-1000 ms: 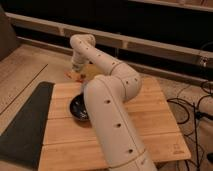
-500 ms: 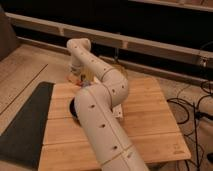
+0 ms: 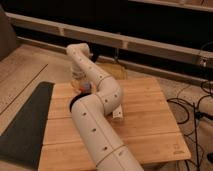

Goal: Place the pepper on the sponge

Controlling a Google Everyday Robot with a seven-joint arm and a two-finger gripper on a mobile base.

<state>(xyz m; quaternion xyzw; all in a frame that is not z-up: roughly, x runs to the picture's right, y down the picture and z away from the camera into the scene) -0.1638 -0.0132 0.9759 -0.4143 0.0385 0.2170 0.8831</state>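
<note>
My white arm rises from the bottom of the camera view, bends at an elbow over the table and arches down at the wooden table's (image 3: 145, 120) back left. The gripper (image 3: 78, 82) hangs there, low over the board, mostly hidden by the wrist. A small orange-red bit, the pepper (image 3: 74, 86), shows right at the gripper's tip. Just right of it, close against the arm, lies the blue-grey sponge (image 3: 86, 88). Whether the pepper is held or resting on the board is hidden.
The arm covers all but a sliver of a dark bowl (image 3: 73, 103) at the table's left. A small white object (image 3: 118, 114) lies right of the elbow. A dark mat (image 3: 25, 125) covers the floor on the left; cables (image 3: 197, 107) trail at the right.
The wrist has come down lower toward the table's back left, and the elbow has shifted over the bowl, hiding more of it.
</note>
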